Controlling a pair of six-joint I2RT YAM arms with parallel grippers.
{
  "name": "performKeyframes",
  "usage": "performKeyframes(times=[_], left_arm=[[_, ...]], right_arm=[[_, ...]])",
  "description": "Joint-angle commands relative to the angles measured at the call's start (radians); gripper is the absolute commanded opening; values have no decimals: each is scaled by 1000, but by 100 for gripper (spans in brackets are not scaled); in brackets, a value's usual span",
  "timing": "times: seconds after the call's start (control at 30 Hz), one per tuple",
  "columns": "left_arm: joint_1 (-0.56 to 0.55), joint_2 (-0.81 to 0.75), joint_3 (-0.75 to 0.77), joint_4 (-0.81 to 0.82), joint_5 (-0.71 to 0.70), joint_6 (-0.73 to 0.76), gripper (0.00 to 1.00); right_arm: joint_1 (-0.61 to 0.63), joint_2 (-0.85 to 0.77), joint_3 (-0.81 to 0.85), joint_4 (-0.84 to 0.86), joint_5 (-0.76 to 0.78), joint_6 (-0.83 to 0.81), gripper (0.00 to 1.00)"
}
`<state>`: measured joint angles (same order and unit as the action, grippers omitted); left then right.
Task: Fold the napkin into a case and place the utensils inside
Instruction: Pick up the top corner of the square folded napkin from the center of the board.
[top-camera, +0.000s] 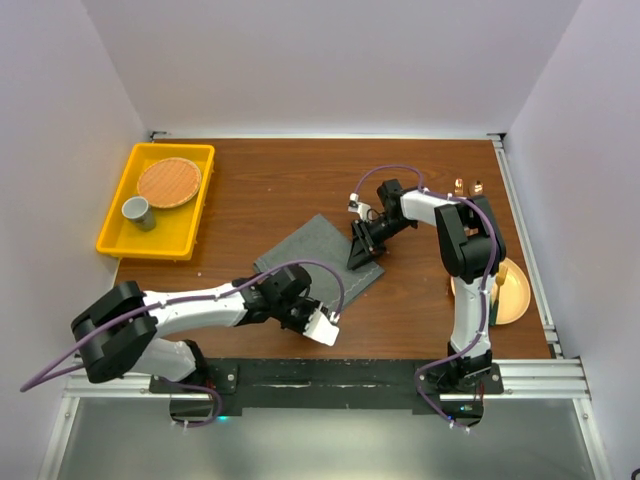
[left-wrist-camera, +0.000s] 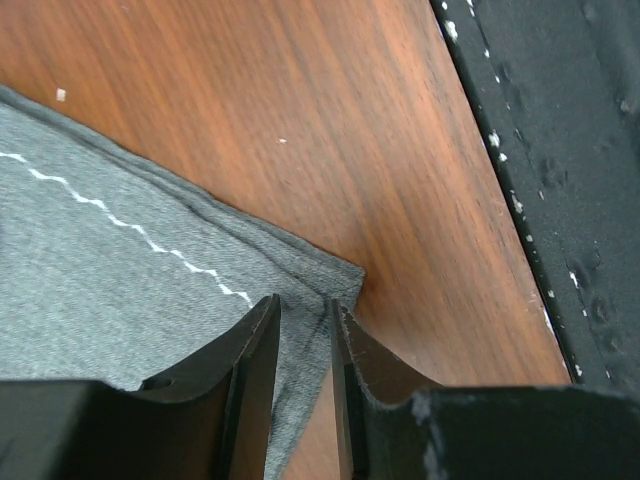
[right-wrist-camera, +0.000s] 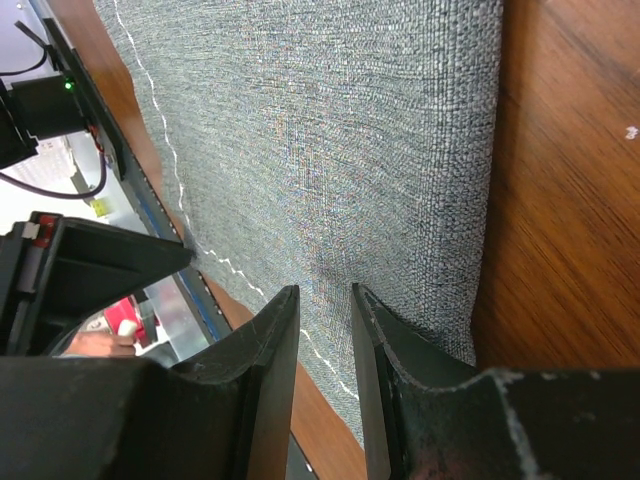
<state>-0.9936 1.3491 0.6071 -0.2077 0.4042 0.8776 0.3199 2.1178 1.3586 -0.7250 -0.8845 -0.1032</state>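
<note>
The napkin (top-camera: 315, 255) lies flat in the middle of the table as a dark grey cloth with a white stitched hem. In the left wrist view its near corner (left-wrist-camera: 300, 265) lies on the wood under my left gripper (left-wrist-camera: 303, 302), whose jaws stand a narrow gap apart with nothing pinched. My left gripper (top-camera: 305, 303) is at the cloth's near edge. My right gripper (top-camera: 360, 255) is at its right edge. There the jaws of the right gripper (right-wrist-camera: 325, 290) are slightly open just above the cloth (right-wrist-camera: 330, 130). The copper utensils (top-camera: 467, 186) show only their tips behind the right arm.
A yellow tray (top-camera: 120, 240) at the back left holds a woven round mat (top-camera: 169, 181) and a grey cup (top-camera: 137, 211). A yellow-orange plate (top-camera: 512, 292) sits at the right, partly behind the right arm. The table's black front rail (left-wrist-camera: 560, 150) is close to the left gripper.
</note>
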Motion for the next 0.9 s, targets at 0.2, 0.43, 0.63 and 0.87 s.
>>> performKeyframes(times=[0.2, 0.43, 0.63, 0.87], left_arm=[[-10, 22, -23, 56, -25, 20, 28], [-7, -13, 16, 28, -12, -48, 9], [42, -38, 75, 4, -1, -69, 0], [116, 34, 154, -102, 94, -28, 6]], right_arm=[[2, 1, -1, 22, 19, -4, 33], [2, -10, 16, -13, 6, -12, 34], [-1, -45, 65, -65, -24, -19, 36], [-1, -29, 126, -113, -39, -38, 38]])
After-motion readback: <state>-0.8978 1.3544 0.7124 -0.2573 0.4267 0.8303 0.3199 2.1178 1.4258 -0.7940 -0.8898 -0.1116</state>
